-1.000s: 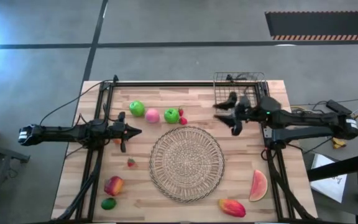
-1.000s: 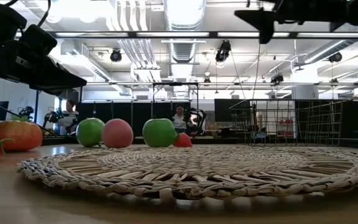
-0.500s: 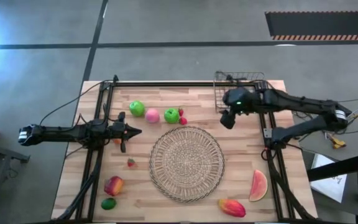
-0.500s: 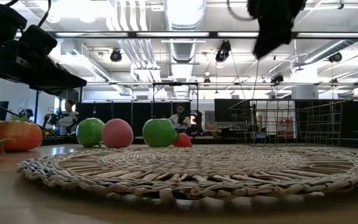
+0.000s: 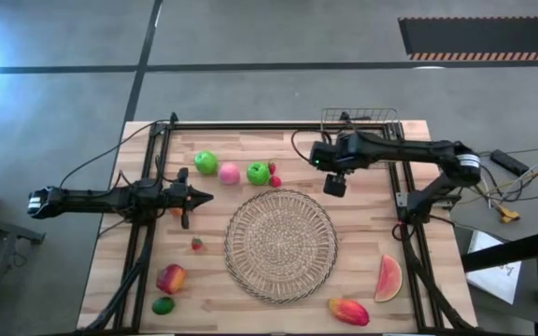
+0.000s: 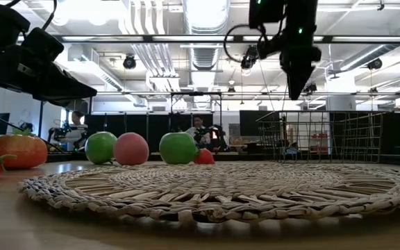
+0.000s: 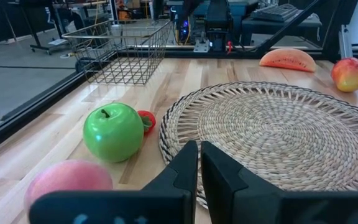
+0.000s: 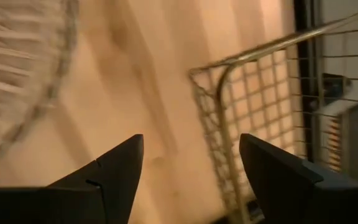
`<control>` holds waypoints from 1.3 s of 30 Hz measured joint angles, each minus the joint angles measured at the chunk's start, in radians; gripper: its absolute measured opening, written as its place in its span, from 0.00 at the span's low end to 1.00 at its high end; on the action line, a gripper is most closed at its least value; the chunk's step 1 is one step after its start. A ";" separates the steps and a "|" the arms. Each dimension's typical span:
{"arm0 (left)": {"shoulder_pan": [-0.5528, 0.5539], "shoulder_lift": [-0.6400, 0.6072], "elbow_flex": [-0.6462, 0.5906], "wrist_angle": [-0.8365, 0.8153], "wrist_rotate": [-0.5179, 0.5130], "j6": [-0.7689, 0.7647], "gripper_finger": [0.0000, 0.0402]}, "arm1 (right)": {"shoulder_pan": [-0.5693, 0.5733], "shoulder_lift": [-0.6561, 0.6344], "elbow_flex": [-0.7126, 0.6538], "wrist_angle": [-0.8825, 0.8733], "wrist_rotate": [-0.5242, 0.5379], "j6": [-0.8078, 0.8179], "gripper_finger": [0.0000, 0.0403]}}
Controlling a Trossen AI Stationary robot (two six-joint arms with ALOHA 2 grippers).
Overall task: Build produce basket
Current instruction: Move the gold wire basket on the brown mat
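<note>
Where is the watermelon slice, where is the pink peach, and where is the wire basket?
watermelon slice point(image 5: 389, 278), high view, middle of its red flesh.
pink peach point(image 5: 229, 174), high view, top of the fruit.
basket point(image 7: 122, 61), left wrist view, its near mesh wall.

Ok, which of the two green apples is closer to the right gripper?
The green apple beside the small strawberries, near the round mat's far edge. The other green apple sits beyond the pink peach, farther from the right gripper.
</note>
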 joint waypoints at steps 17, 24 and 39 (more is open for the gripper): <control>0.000 -0.001 0.000 -0.001 0.000 0.000 0.01 | -0.110 0.094 -0.028 0.093 0.027 -0.144 0.43; 0.000 0.000 0.000 -0.001 0.000 0.000 0.01 | -0.129 0.113 -0.033 0.104 0.027 -0.161 0.17; 0.000 -0.001 0.000 0.000 0.000 0.000 0.01 | 0.068 0.081 -0.031 0.088 0.084 -0.088 0.03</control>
